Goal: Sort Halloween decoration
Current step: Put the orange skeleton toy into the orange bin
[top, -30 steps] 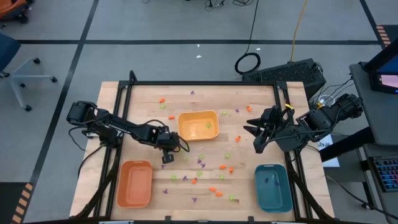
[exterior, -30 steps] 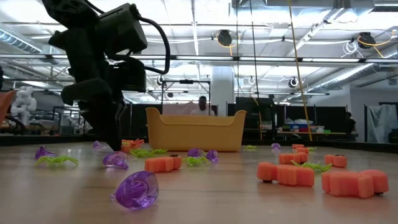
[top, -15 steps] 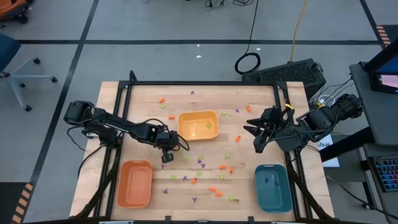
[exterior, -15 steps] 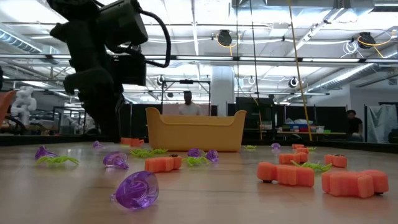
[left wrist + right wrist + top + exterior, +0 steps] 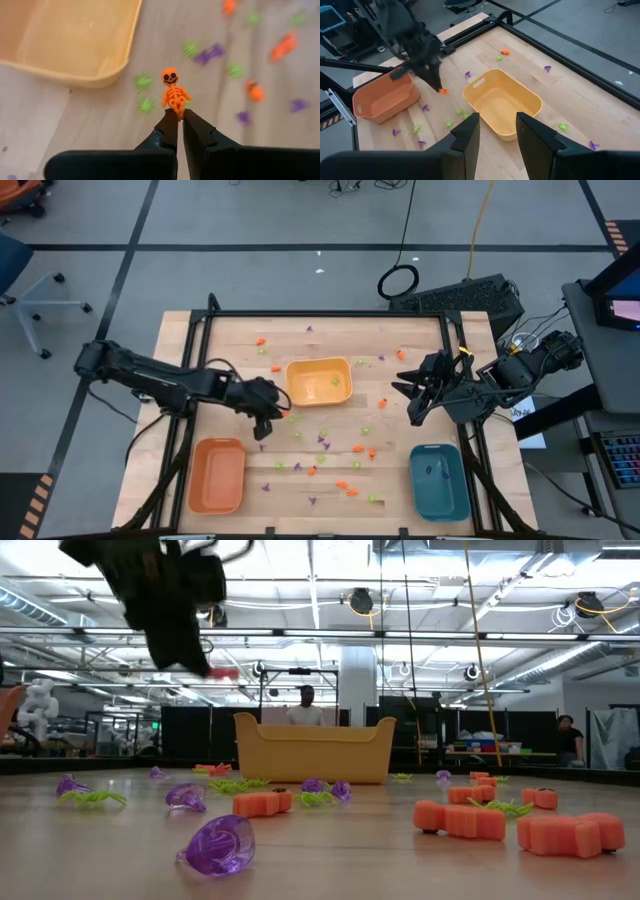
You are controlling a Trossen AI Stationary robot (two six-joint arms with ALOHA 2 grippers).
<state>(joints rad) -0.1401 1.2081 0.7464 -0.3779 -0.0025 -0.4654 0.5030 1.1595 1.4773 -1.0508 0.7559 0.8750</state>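
My left gripper (image 5: 176, 116) is shut on a small orange skeleton figure (image 5: 172, 92) and hangs above the table (image 5: 230, 345), between the yellow tray (image 5: 318, 380) and the orange tray (image 5: 217, 474). The low view shows the figure (image 5: 225, 672) high above the wood. Many tiny orange, light green and purple decoration pieces (image 5: 330, 450) lie loose on the table. At the table's right side my right gripper (image 5: 412, 405) waits above the table, open, with nothing between its fingers. My left gripper pinches the skeleton figure's lower end (image 5: 176, 109) between its two fingertips. The figure sticks out beyond the fingertips, head away from the gripper. The fingers slant down from the table's left side. The figure is lifted clear of the table.
A teal tray (image 5: 438, 480) with a small dark piece in it stands at the near right. Green and purple pieces (image 5: 145, 95) lie next to the yellow tray's near wall (image 5: 70, 75). A black frame (image 5: 320, 313) rims the table. A person (image 5: 305, 710) stands far behind.
My left gripper has risen from the table between the yellow and orange trays, staying shut, and has drawn a little toward the table's left edge. The orange skeleton figure has gone up with it, lifted clear of the wood.
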